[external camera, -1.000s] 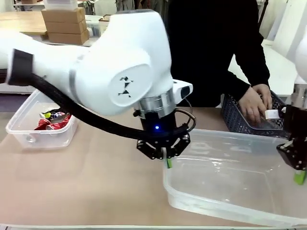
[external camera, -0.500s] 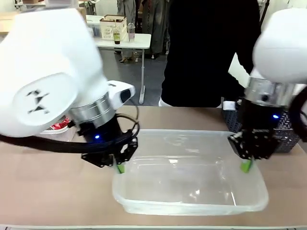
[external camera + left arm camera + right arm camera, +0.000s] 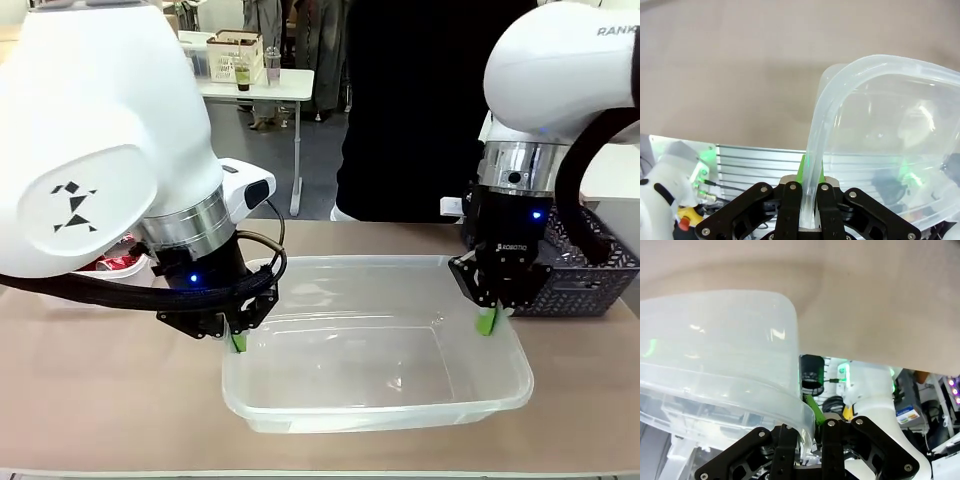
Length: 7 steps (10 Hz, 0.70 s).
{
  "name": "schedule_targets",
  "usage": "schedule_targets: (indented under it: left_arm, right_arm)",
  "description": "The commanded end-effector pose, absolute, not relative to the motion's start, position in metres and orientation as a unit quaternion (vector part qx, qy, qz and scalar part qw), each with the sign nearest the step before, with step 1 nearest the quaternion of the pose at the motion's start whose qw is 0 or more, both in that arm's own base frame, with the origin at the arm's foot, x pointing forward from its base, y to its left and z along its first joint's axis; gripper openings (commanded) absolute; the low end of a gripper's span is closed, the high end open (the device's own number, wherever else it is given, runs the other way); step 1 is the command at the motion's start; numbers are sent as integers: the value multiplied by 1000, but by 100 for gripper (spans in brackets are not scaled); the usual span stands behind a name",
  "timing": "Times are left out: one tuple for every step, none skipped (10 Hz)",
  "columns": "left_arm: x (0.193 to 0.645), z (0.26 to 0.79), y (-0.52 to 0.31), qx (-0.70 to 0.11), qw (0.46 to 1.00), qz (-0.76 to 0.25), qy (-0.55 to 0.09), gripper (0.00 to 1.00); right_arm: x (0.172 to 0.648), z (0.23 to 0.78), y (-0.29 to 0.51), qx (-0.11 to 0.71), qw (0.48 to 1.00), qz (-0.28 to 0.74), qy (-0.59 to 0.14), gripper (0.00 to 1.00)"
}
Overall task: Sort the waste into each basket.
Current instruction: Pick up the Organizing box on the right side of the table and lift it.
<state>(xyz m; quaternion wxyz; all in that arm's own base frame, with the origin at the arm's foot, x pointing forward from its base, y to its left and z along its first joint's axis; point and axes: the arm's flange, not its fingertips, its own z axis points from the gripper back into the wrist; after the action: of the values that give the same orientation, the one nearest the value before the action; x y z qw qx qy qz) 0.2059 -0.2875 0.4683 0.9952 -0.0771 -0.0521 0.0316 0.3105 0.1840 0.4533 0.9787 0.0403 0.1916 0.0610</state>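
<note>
Clear plastic tub (image 3: 400, 415) has shifted left across the table (image 3: 100, 390) over the last sec. It was off at the right edge w/ the left arm over mid-table; now it's abt centre, btwn both arms. It looks empty. My read: this is still setup, not sorting yet, i.e. the basket is being brought into place so waste can go in. Can't tell if its base rests on the table or hangs just off it. Left claw (image 3: 238, 338) is pinched narrow on the tub's left rim, one green pad inside the wall and one outside; left wrist view has the rolled rim running straight btwn the fingers. Right claw (image 3: 487, 320) does the same on the right rim, jaws nearly closed w/ only the thin wall btwn them. A bit of red waste (image 3: 122, 263) peeks out behind the left arm, far left. Dark grey lattice basket (image 3: 590, 290) stands just beyond the right claw. Person (image 3: 420, 120) in black is at the far side.
</note>
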Motion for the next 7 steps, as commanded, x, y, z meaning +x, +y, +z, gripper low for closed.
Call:
schedule_targets:
  left_arm:
    - [205,469,-285,-84,995,33,-52,0]
    - [206,468,-288,-77,995,32,-52,4]
    - [229,477,-291,-70,996,12,-60,4]
    - [244,484,-291,-55,996,-12,-64,4]
    - [260,494,-285,-55,996,-21,-69,4]
    - [277,498,-279,-54,996,-18,-68,4]
    - [293,499,-270,-57,997,-18,-56,4]
  right_arm:
    - [315,453,186,42,978,62,195,6]
    - [331,454,189,27,977,35,209,6]
    - [352,465,197,46,979,28,197,6]
    - [369,478,202,61,976,30,205,6]
    - [389,489,207,71,974,16,213,6]
    - [405,494,213,79,971,26,226,6]
    - [417,493,218,74,970,23,232,6]
